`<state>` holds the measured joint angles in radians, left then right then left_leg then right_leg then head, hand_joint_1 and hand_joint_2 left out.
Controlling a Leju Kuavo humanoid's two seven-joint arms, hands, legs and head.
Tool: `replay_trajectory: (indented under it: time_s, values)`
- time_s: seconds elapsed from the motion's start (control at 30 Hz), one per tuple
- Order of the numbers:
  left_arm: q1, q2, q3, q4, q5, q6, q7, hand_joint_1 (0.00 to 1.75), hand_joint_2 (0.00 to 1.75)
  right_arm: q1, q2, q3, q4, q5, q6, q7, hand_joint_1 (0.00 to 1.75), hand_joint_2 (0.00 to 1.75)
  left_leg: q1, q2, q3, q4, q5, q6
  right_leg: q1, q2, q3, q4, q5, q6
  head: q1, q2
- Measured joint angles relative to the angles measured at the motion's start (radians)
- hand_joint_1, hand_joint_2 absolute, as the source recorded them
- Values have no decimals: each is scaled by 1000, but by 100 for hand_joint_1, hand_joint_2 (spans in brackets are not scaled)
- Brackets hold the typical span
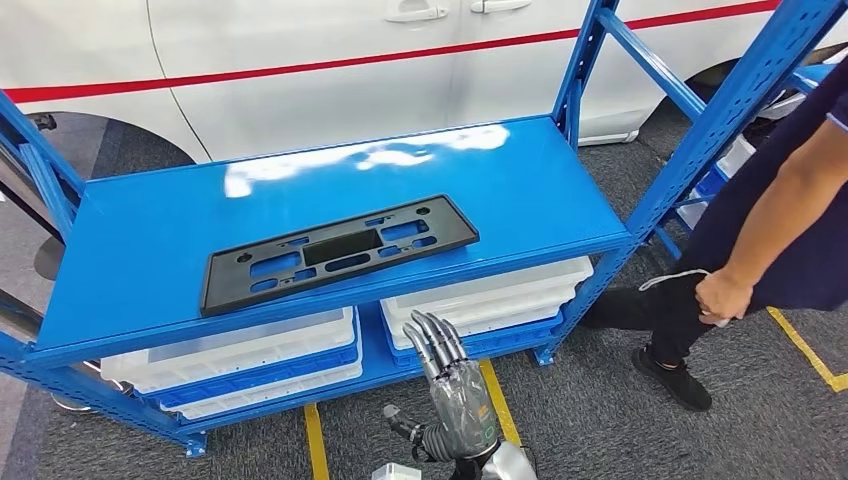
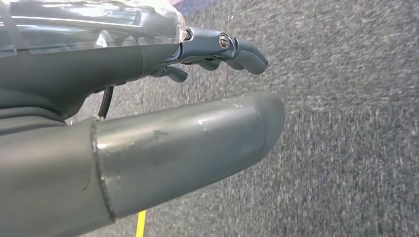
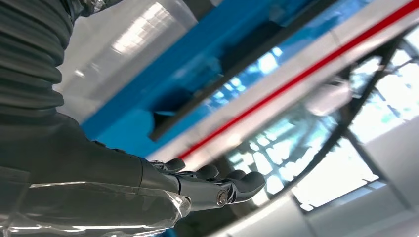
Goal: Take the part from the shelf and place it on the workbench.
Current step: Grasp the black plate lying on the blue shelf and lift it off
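Now | part [image 1: 338, 252] flat on shelf [image 1: 150, 240] | both robot hands empty, fingers apart | bins [image 1: 490, 295] below

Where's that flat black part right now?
In the head view, the black part lies flat on the blue shelf, toward its front edge, above the white bins.

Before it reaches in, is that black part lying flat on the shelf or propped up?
Flat. The black part lies full-length on the blue shelf, no hand touching it.
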<state>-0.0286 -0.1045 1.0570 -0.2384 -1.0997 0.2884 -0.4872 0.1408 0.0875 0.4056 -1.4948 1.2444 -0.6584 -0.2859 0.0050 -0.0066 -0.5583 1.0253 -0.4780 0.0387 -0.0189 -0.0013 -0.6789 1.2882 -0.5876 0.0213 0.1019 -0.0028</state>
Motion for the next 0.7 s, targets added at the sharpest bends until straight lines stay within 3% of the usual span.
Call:
replay_trajectory:
  time_s: [0.07, 0.13, 0.2, 0.3, 0.4, 0.43, 0.47, 0.5, 0.6, 0.63, 0.7]
  values:
    - [-4, 1, 0, 0, -10, -3, -1, 0, 0, -8, 45, -39, 11, 27, 0, -98, 0, 175, -5, -2, 4, 0, -1, 0, 9, 1, 61, -131, 70, -22, 0, 0]
    - [-10, 1, 0, 0, -20, -8, 2, 0, 0, -15, 85, -75, 16, 38, 0, -176, 0, 175, -7, -2, 3, 1, -2, -5, 20, 0, 105, -231, 103, -39, 0, 0]
    - [-14, 2, 0, 0, -26, -17, 10, 0, 0, -18, 114, -109, 22, 35, 0, -222, 0, 175, -5, -2, 1, -1, 0, -15, 26, 0, 110, -251, 105, -42, 0, 0]
    - [-17, 6, 0, 0, -28, -36, 19, 0, 0, -22, 144, -149, 31, 26, 0, -248, 0, 175, -3, 0, -8, 23, -20, -32, 15, -2, 118, -273, 117, -47, 0, 0]
    - [-18, 12, 1, 0, -25, -65, 28, 0, 0, -25, 160, -174, 38, 25, 0, -258, 0, 175, 4, 1, -81, 179, -104, -50, 12, -8, 122, -281, 121, -52, -1, 0]
    - [-17, 15, 3, 0, -24, -76, 32, 0, 0, -25, 162, -181, 41, 27, 0, -259, 0, 175, 7, 1, -106, 232, -122, -56, 11, -9, 121, -280, 121, -52, -1, 0]
    - [-17, 17, 5, 0, -22, -86, 36, 0, 0, -25, 165, -187, 44, 29, 0, -259, 0, 175, 11, 1, -118, 255, -121, -60, 10, -10, 120, -279, 120, -51, -1, 0]
    - [-16, 18, 6, 0, -22, -93, 38, 0, 0, -25, 168, -192, 47, 32, 0, -259, 0, 175, 14, 1, -112, 241, -101, -65, 9, -10, 120, -276, 118, -49, -1, 0]
    - [-17, 22, 8, 0, -21, -102, 42, 0, 0, -26, 172, -201, 52, 35, 0, -259, 0, 175, 21, 2, -28, 63, -15, -70, 4, -9, 118, -260, 108, -33, -1, 0]
    - [-18, 23, 9, 0, -21, -103, 43, 0, 0, -26, 173, -202, 53, 35, 0, -259, 0, 175, 20, 1, -9, 24, -5, -64, 6, -9, 117, -255, 105, -27, 0, 0]
    - [-19, 23, 9, 0, -21, -105, 43, 0, 0, -27, 173, -205, 53, 36, 0, -259, 0, 175, 15, -2, -4, 8, -6, -47, 10, -8, 114, -253, 104, -17, 0, 0]
